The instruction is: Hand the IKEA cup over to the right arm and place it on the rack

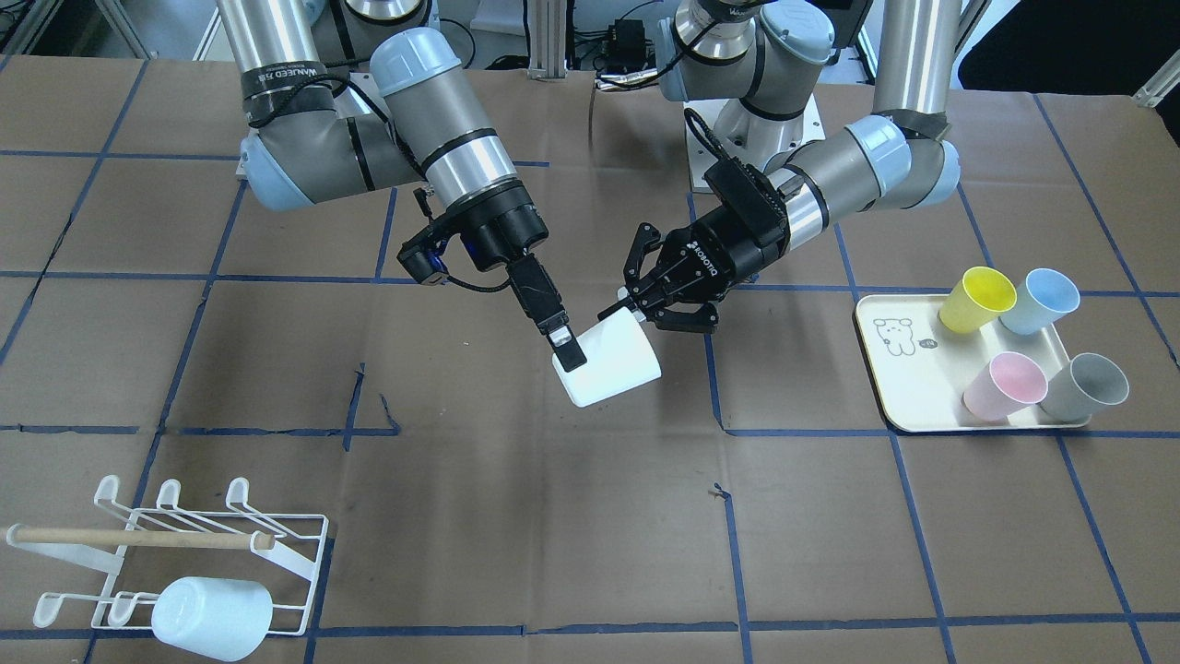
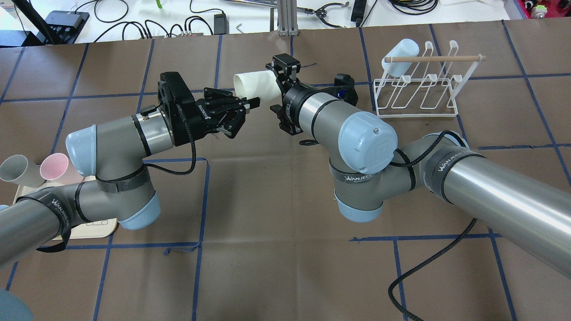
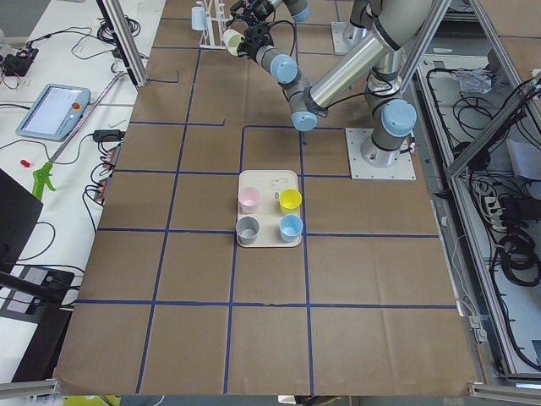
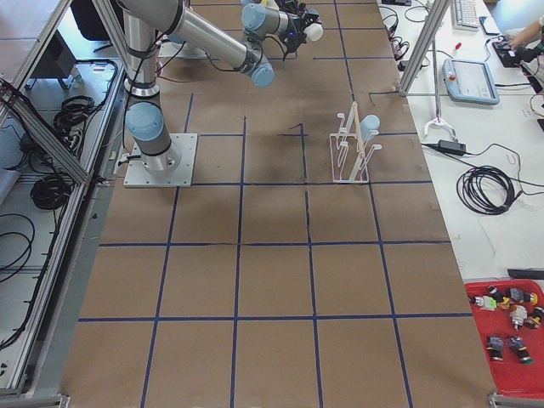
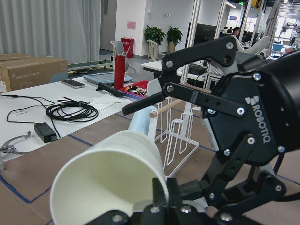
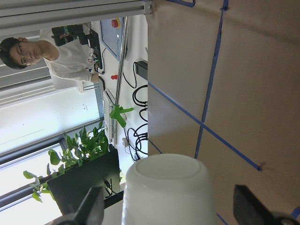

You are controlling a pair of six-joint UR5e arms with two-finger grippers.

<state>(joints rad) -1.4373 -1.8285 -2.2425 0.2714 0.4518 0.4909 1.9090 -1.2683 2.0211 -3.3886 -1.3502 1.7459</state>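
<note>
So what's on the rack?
One pale blue cup, upside down over a corner prong of the rack. A wooden dowel lies across it. The other prongs are bare. The prong inside the cup is hidden.

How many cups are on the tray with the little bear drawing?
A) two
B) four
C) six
B: the tray holds four cups: a yellow cup, a blue cup, a pink cup and a grey cup.
</note>
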